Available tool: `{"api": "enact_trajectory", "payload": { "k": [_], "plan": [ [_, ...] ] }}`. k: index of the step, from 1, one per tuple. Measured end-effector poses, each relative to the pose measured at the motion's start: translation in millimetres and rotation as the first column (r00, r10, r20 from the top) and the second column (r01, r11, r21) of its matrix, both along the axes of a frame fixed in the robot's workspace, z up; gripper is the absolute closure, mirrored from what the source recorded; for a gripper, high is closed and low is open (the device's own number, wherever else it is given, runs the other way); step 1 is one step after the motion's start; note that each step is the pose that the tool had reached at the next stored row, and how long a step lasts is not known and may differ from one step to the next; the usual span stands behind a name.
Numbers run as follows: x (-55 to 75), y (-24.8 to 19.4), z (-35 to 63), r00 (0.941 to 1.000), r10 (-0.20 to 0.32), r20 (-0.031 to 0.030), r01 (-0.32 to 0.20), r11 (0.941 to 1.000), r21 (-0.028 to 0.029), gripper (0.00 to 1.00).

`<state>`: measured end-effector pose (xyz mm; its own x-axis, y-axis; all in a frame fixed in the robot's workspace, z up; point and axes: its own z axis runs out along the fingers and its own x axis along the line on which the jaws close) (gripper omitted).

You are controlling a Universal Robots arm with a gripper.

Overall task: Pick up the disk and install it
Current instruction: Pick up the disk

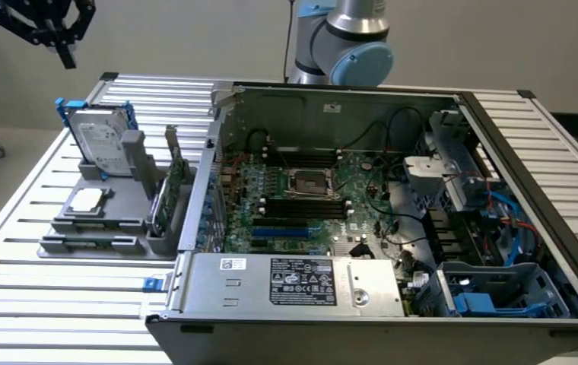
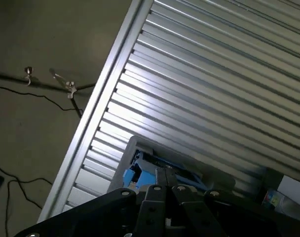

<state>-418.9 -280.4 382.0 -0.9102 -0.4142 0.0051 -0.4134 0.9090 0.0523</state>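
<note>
Claw [image 1: 65, 55] at the exterior view's far left hangs pinched shut and empty. Below it and slightly toward the exterior view's right, well apart, the disk [image 1: 103, 141] stands on end in a grey rack [image 1: 96, 209], its long axis near upright and its blue frame uppermost. Farther right lies the open computer case [image 1: 330, 106].

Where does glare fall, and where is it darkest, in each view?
Wrist view: white glare streaks the table slats, while the gripper is a dark silhouette. Exterior view: white glare falls on the table slats at the left, darkest inside the computer case by the exterior view's right.
</note>
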Motion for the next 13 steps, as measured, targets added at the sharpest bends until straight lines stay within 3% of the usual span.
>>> {"api": "enact_trajectory", "payload": {
  "k": [6, 13],
  "plan": [
    [0.0, 0.0, -0.1, 0.9941, 0.108, 0.0, -0.108, 0.9941, -0.0001, 0.89],
    [-0.1, 0.0, -0.5, 0.9728, 0.232, -0.0002, -0.232, 0.9728, -0.0013, 0.89]
  ]
}}
